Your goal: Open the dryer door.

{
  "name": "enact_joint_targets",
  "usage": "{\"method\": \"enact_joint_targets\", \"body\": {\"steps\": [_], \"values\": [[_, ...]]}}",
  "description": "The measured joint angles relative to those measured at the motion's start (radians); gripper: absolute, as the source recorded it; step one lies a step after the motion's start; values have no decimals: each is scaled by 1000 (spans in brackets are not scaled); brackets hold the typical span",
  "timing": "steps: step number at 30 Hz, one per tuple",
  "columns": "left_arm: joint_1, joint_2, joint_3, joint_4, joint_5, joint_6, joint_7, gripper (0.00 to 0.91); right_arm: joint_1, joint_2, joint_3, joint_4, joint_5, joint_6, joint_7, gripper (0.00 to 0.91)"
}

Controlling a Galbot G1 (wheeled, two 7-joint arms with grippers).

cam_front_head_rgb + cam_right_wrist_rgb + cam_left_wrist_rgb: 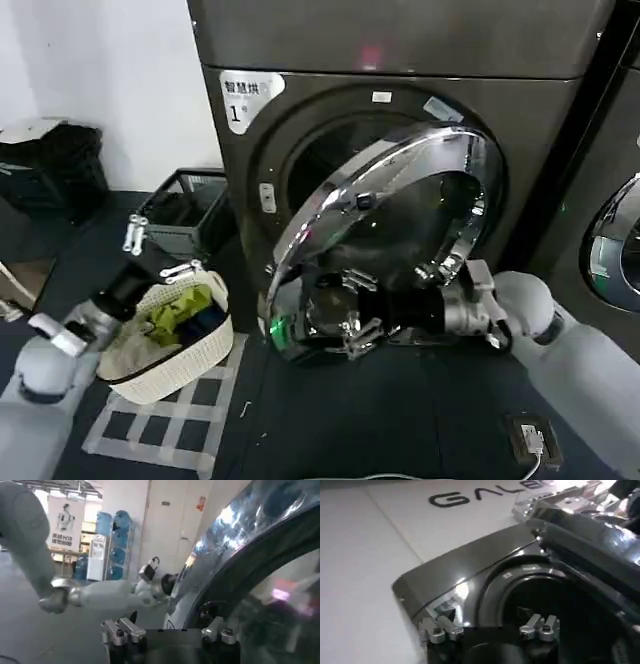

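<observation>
Jaws on right gripper (362,322) spread, reaching in at the lower edge of the door (380,230), nothing clamped as far as visible. Left gripper (160,250) parked off to the side above a laundry basket (185,335), jaws apart and empty. Door already swung partway off the dryer (400,45), drum opening exposed behind it; judged mostly done, more swing left for full open. Wide chrome ring, dark tinted glass, mirror reflections of the arm; hinged on the right side of the opening.
</observation>
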Motion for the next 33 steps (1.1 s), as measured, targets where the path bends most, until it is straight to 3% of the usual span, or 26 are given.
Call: {"method": "enact_joint_targets", "body": {"steps": [11,20,27,33], "values": [[-99,2,182,15,8,-1,26,907,-205,-94,236,49,36,25,1,907],[-210,-29,334,43,13,-15,40,907,-513,-165,564,84,35,95,50,907],[-279,-66,416,60,21,-31,41,907,-852,-129,929,123,32,147,120,907],[-317,-96,466,82,27,-54,35,907,-1128,-21,1209,174,11,218,191,907]]}}
